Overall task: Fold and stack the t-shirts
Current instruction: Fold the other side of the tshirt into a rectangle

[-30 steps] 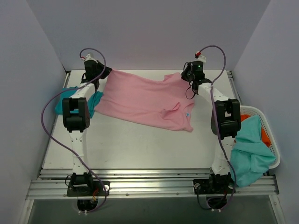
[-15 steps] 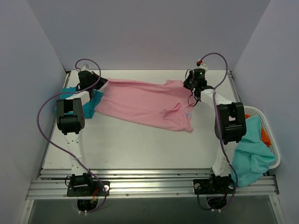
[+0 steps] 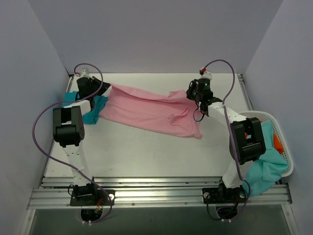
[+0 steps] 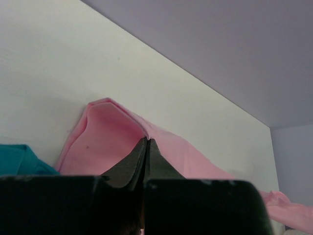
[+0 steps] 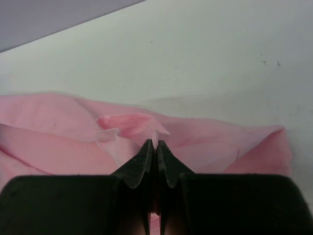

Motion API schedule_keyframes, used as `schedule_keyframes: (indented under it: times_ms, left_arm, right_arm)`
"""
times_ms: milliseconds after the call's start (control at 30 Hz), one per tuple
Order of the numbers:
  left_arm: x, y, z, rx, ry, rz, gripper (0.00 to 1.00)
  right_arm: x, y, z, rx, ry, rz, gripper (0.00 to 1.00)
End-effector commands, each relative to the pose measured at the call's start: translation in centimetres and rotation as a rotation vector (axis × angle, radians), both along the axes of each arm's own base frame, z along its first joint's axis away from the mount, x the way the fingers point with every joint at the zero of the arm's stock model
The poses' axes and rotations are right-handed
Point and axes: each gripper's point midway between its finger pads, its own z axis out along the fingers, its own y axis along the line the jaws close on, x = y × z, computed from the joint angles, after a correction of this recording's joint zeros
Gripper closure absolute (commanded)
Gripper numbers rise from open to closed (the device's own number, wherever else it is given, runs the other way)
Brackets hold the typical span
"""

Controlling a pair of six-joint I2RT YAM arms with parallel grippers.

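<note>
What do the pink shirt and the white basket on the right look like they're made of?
Pink t-shirt: thin, soft, matte knit cloth, probably cotton; it sags, folds and wrinkles across the table. Basket: white moulded plastic by the look of it; its open lattice wall holds a rigid curved shape.

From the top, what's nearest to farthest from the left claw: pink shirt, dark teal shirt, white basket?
1. pink shirt, pinched in the left claw
2. dark teal shirt, just beside, at the left edge
3. white basket, far across at the right edge
</note>
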Motion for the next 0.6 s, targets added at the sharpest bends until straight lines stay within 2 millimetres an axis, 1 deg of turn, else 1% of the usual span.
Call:
schedule_keyframes:
  times_ms: [0, 33, 67, 100, 133, 167, 200, 233, 267, 333, 367, 467, 500, 567]
  left_arm:
    - [-0.9, 1.0, 2.9, 0.002, -0.085, 0.003, 0.98]
    - [-1.2, 1.1, 3.2, 0.003, -0.090, 0.009, 0.98]
    - [-1.4, 1.4, 3.0, 0.004, -0.084, 0.017, 0.98]
    - [-2.0, 1.5, 2.2, 0.002, -0.065, 0.021, 0.98]
    - [-2.2, 1.6, 2.4, 0.004, -0.066, 0.027, 0.98]
    - [-2.4, 1.9, 2.2, 0.005, -0.063, 0.038, 0.98]
    - [-2.9, 1.9, 1.5, 0.005, -0.044, 0.042, 0.98]
    - [-3.1, 2.1, 1.4, 0.004, -0.041, 0.045, 0.98]
    - [-3.3, 2.3, 1.1, -0.006, -0.031, 0.054, 0.98]
    - [-3.9, 2.5, 0.4, -0.020, -0.020, 0.062, 0.98]
    - [-4.0, 2.5, 0.3, -0.027, -0.018, 0.060, 0.98]
    - [-4.6, 2.8, -0.4, -0.030, -0.001, 0.072, 0.98]
    - [-4.7, 2.9, -0.5, -0.032, 0.001, 0.074, 0.98]
    - [-4.9, 3.0, -0.9, -0.038, 0.010, 0.077, 0.98]
  right_arm:
    - [-1.1, -0.1, 1.5, -0.009, -0.050, -0.033, 1.00]
    - [-1.4, 0.1, 1.4, -0.007, -0.050, -0.030, 1.00]
    - [-1.9, 0.1, 0.7, -0.008, -0.036, -0.033, 1.00]
    - [-2.2, 0.2, 0.4, -0.009, -0.031, -0.034, 1.00]
    - [-2.5, 0.1, 0.5, -0.010, -0.034, -0.038, 1.00]
    - [-2.9, 0.2, 0.0, -0.011, -0.024, -0.036, 1.00]
    - [-3.2, 0.2, -0.2, -0.013, -0.020, -0.038, 1.00]
    - [-3.3, 0.2, 0.0, -0.012, -0.024, -0.041, 1.00]
    - [-3.7, 0.2, -0.4, -0.015, -0.015, -0.041, 1.00]
    - [-4.1, 0.0, -0.3, -0.020, -0.016, -0.048, 1.00]
    - [-4.5, -0.2, -0.8, -0.029, -0.003, -0.056, 1.00]
    - [-5.1, -0.5, -0.5, -0.030, -0.010, -0.063, 1.00]
    - [-5.6, -0.6, -0.9, -0.032, 0.001, -0.062, 1.00]
    - [-6.0, -0.6, -0.6, -0.029, -0.007, -0.061, 1.00]
